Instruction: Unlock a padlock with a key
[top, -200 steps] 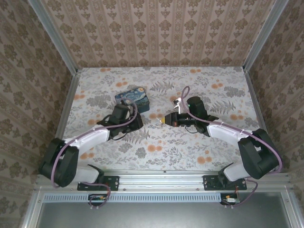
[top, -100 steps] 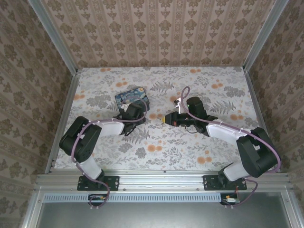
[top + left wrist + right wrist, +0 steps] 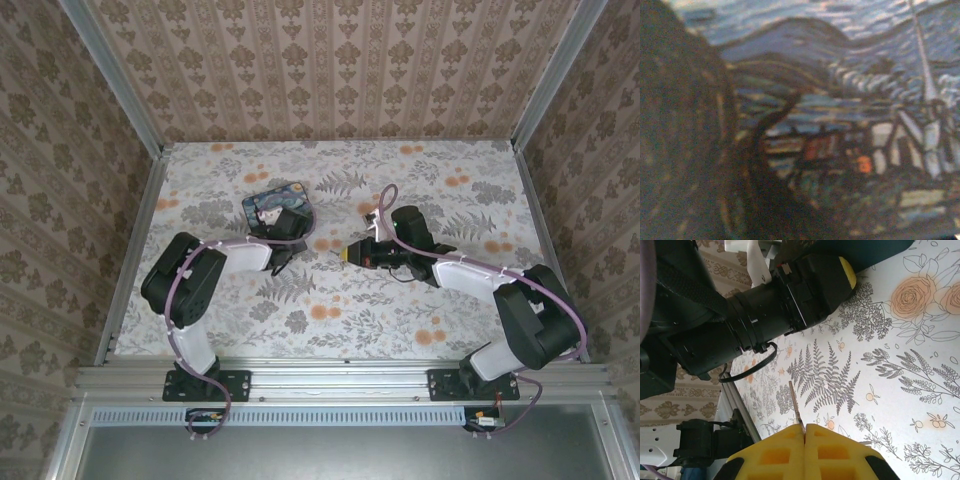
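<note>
My right gripper (image 3: 350, 254) hovers mid-table, its yellow pads (image 3: 840, 450) shut on a thin metal key (image 3: 795, 402) whose blade points away from the jaws over the fern print. My left gripper (image 3: 285, 224) lies against the near right corner of a blue box printed with a starry-night painting (image 3: 262, 203). That painting (image 3: 840, 100) is pressed close and blurred in the left wrist view, so the left jaws' state is unreadable. The padlock is hidden. The left arm (image 3: 765, 310) crosses the top of the right wrist view.
The floral tablecloth (image 3: 400, 310) runs to patterned walls on three sides. A metal rail (image 3: 345, 375) holding both arm bases marks the near edge. Open cloth lies between the two grippers and in front of them.
The left arm has swung its gripper away from the near side of the box, down and farther back onto the box's corner. The right gripper with the key has barely shifted.
</note>
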{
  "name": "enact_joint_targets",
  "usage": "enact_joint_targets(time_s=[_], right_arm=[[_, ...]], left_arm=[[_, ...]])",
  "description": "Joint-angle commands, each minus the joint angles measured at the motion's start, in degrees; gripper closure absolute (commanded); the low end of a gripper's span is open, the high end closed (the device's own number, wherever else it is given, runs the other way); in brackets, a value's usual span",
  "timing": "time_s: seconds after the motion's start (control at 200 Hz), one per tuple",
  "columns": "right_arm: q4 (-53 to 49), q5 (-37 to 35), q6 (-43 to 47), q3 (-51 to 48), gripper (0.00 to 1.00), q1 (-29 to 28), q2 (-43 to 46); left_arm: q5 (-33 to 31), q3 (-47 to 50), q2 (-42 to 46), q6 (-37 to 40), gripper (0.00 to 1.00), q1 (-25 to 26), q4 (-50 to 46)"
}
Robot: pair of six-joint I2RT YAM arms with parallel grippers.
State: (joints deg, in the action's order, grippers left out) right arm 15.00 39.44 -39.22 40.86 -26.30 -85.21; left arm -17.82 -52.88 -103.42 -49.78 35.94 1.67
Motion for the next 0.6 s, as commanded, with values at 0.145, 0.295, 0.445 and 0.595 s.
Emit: enact_joint_targets(time_s=[0.145,0.295,0.445,0.595], right_arm=[[0.29,-4.05,-1.03,-1.83,1.00,-3.02,-0.78],[4.23,-11.19,-7.20,-1.47,1.00,-8.72,-1.36],[10.81,-20.40,-14.82,-2.85,1.00,-12.74,-1.54],[13.65,-24.57,-16.56,-1.20,1.00,-14.63,-2.07]], left_arm=[[16.42,-6.27,2.89,0.92,0.85,-3.08,-12.57],[33.81,-11.37,7.03,-1.28,0.86,-8.52,-24.47],[49.86,-15.23,9.47,-6.48,0.87,-14.18,-31.24],[57.90,-17.24,10.19,-11.30,0.88,-15.29,-34.44]])
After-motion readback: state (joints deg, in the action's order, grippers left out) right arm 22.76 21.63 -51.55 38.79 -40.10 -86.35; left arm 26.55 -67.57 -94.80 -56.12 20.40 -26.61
